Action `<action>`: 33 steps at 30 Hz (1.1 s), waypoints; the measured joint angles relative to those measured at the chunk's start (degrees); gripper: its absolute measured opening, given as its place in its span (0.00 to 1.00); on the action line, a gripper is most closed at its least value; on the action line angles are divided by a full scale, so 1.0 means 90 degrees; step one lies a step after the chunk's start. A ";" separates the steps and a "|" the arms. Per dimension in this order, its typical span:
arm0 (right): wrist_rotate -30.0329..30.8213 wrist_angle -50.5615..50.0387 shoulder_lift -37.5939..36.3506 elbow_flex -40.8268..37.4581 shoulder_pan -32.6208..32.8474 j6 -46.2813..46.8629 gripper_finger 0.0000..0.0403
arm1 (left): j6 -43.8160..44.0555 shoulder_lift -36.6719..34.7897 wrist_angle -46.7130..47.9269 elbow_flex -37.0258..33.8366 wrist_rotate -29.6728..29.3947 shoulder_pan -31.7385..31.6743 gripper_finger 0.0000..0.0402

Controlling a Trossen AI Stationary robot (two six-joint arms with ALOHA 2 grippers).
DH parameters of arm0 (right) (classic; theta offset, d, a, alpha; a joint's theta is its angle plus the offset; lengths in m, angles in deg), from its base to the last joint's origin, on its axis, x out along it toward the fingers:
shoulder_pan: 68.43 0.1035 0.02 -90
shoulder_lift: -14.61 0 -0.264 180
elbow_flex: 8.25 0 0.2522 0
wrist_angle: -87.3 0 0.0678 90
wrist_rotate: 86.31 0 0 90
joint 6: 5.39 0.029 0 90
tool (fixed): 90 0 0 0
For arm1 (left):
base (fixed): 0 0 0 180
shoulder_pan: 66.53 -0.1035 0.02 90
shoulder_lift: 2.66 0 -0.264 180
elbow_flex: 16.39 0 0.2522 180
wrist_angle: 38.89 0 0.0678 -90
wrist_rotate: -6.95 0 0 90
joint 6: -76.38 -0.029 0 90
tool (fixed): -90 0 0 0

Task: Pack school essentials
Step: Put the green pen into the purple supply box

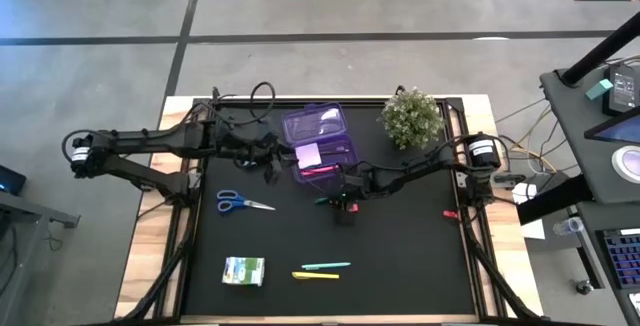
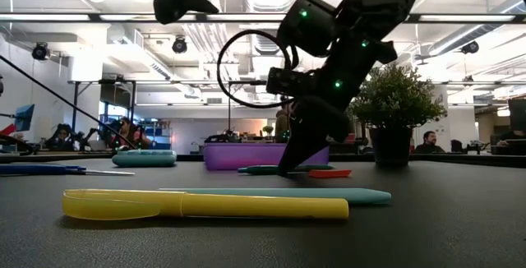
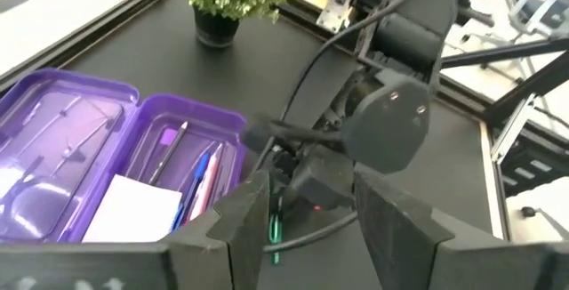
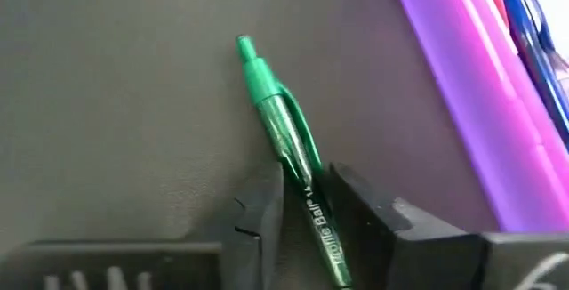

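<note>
My right gripper (image 4: 305, 203) is down at the black mat, shut on a green pen (image 4: 283, 130) that lies just in front of the open purple case (image 1: 320, 144). The high view shows this gripper (image 1: 345, 206) near the table's middle. A white pad (image 3: 133, 208) and some pens lie inside the case. My left gripper (image 3: 307, 228) hangs open above the table at the case's left, holding nothing. Blue-handled scissors (image 1: 240, 203), a green-and-white packet (image 1: 243, 271), a teal pen (image 1: 327, 265) and a yellow marker (image 1: 315, 276) lie on the mat. My right gripper pinches the green pen's barrel (image 4: 307, 203) between its two fingers, just behind the clip. The fingers slant down from the table's right side. The pen runs on ahead of them, button end (image 4: 244, 48) foremost, and lies flat on the mat.
A leafy potted plant (image 1: 411, 116) stands at the far right of the mat. The case's lid (image 3: 53, 139) lies open flat beside its tray. The near half of the mat (image 1: 400, 256) holds only the packet, teal pen and yellow marker.
</note>
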 joint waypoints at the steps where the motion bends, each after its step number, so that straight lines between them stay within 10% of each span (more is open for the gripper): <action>1: -0.0012 -0.0032 0.0000 0.0000 -0.0006 0.0086 0.19 | -0.0012 0.0000 0.0050 -0.0001 0.0000 0.0000 0.38; 7: -0.0142 -0.0112 -0.0040 -0.0002 -0.0036 0.0405 0.05 | -0.0018 -0.0005 0.0040 -0.0005 0.0000 0.0000 0.38; 21: -0.0190 -0.0580 -0.1328 0.0631 -0.0151 0.0256 0.05 | -0.0206 -0.0104 0.0029 -0.0005 0.0005 0.0000 0.38; 33: 0.0366 -0.0617 -0.0793 0.1215 -0.1159 -0.0824 0.05 | -0.0339 -0.0126 0.0035 -0.0005 0.0010 0.0002 0.38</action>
